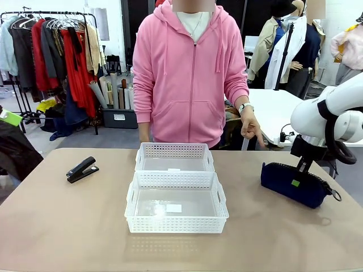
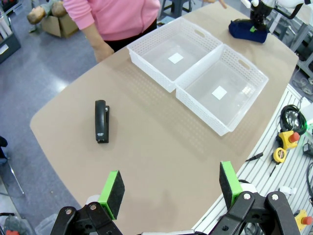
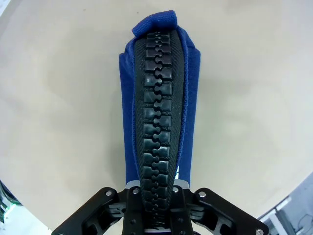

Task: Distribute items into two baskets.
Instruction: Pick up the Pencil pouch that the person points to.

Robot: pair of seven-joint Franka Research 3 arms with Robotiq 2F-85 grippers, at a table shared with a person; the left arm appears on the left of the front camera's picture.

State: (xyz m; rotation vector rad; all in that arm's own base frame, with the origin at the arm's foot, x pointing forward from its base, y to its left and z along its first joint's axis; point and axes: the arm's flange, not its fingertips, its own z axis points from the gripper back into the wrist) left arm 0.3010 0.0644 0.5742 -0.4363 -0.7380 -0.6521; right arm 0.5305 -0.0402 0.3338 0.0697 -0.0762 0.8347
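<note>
A black stapler (image 1: 82, 169) lies on the tan table at the left, also seen from above as the stapler (image 2: 101, 121). The dark navy zippered pouch (image 1: 295, 183) with a small green tag rests at the right. My right gripper (image 1: 302, 165) is shut on the pouch's top; in the right wrist view the pouch (image 3: 159, 103) and its black zipper run straight up from between the closed jaws. Two white lattice baskets sit end to end mid-table, the near basket (image 1: 176, 224) and the far basket (image 1: 174, 151), both empty. My left gripper (image 2: 171, 188) hangs open high above the table.
A person in a pink hoodie stands at the far edge, one hand (image 1: 249, 127) hanging near the table's right corner. Tools and cables (image 2: 288, 142) lie on a rail beside the table in the left wrist view. Clothes racks stand behind.
</note>
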